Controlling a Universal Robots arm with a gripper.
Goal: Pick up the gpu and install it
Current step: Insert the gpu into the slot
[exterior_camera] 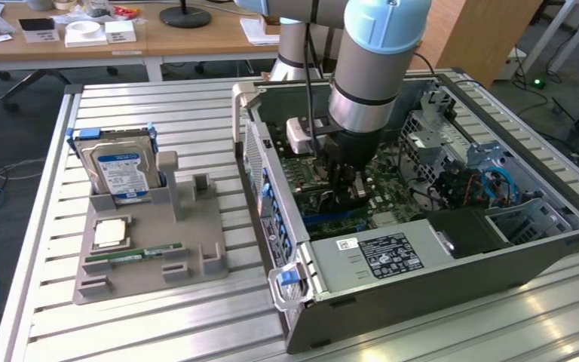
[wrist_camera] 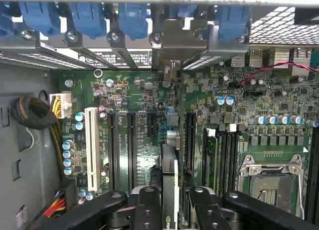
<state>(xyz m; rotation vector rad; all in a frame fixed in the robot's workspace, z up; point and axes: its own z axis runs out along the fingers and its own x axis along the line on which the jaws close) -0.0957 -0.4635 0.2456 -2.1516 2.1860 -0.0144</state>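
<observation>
Pincer (wrist_camera: 175,194) clenched on the gpu (wrist_camera: 170,165), card edge-on just above green motherboard (wrist_camera: 139,90) slots, arm lowered inside open computer case (exterior_camera: 451,290), slatted tabletop (exterior_camera: 118,332) beneath

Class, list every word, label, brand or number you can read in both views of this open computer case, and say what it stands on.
No text here is legible.
Blue label on the hard drive: print too small.
Black label on the power supply: white print blurred.
Small white sticker beside that label: unreadable.
Markings on the motherboard: too small.
Pale mark on the gpu: unreadable.
</observation>
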